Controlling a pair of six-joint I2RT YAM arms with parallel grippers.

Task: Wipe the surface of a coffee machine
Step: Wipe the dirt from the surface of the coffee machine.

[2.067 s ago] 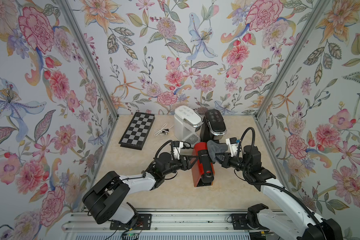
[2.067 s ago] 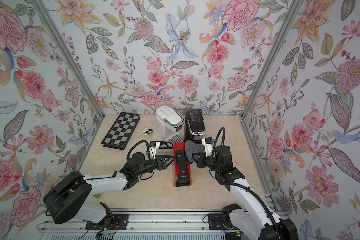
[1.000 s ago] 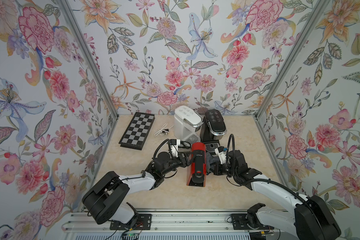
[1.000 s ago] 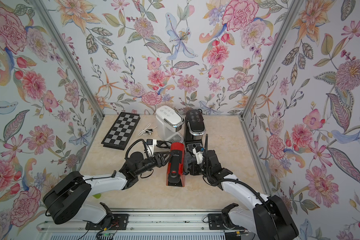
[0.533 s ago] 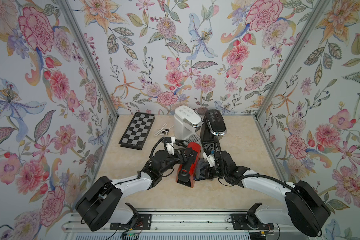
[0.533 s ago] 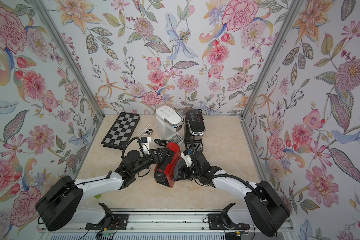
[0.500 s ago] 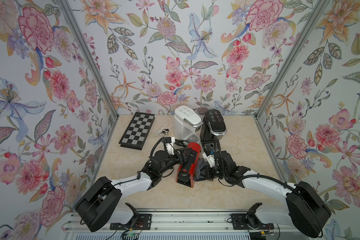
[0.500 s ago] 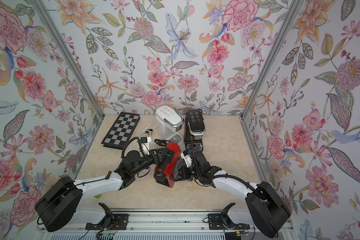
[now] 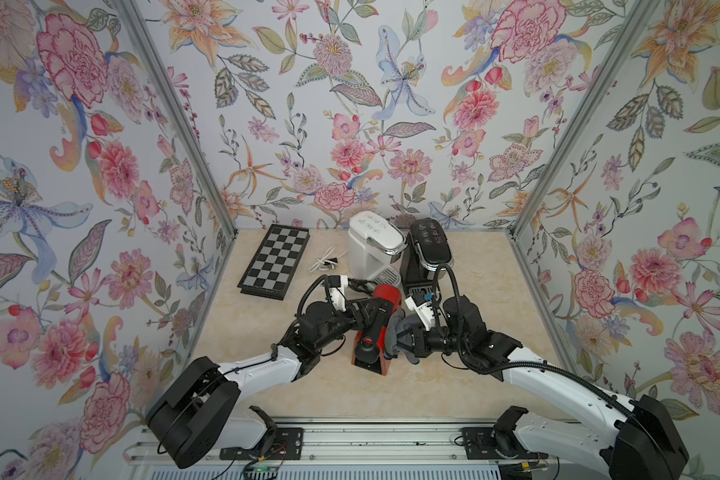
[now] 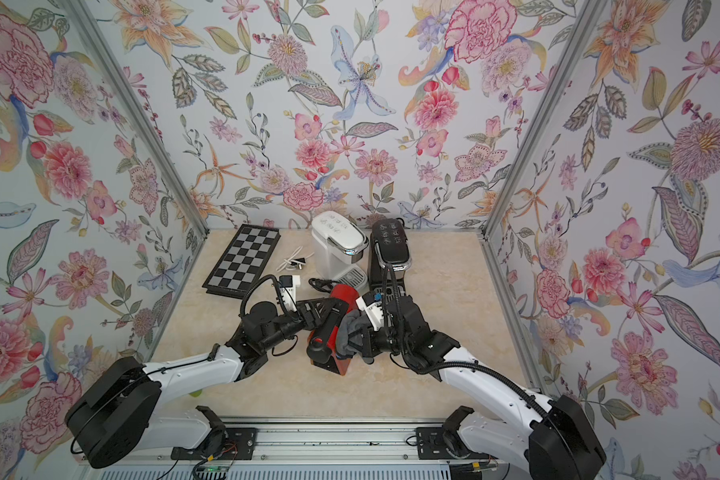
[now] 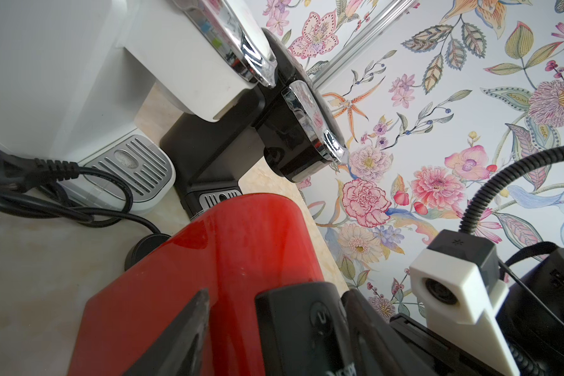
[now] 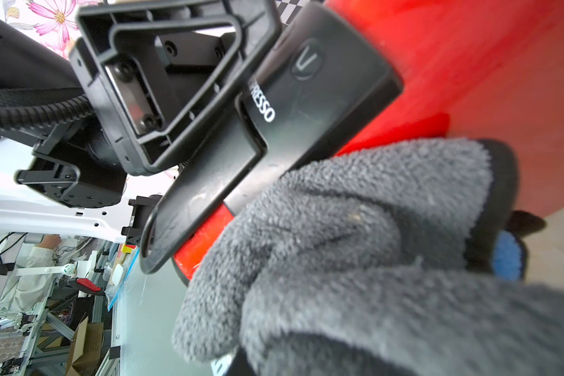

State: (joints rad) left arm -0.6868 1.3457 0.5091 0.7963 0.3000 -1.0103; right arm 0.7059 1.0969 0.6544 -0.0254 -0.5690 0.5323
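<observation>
Our right gripper (image 9: 406, 338) is clamped shut on a bunched-up grey cloth (image 9: 393, 328). The cloth is pressed against the side of the red coffee machine (image 9: 386, 293), down toward its front end. Our left gripper (image 9: 370, 312) comes in from the opposite side with its jaws partly spread. They're closed around the black strip (image 11: 293, 325) that runs along the machine's top, so we'd say it's bracing the thing.

The machine sits mid-tabletop (image 9: 391, 390), turned at a slant, with its cord (image 11: 95, 182) looped behind it. It's just in front of a white coffee machine (image 9: 373, 241) and a black coffee machine (image 9: 431, 245). A chessboard (image 9: 275, 262) lies off to one side, well apart.

We reckon we're mid-wipe. The cloth is in contact on one flank only. The top, the far side and the front face have no cloth on them right now. We can't tell from here which bits are already clean, so we'd count plenty as left to do.
</observation>
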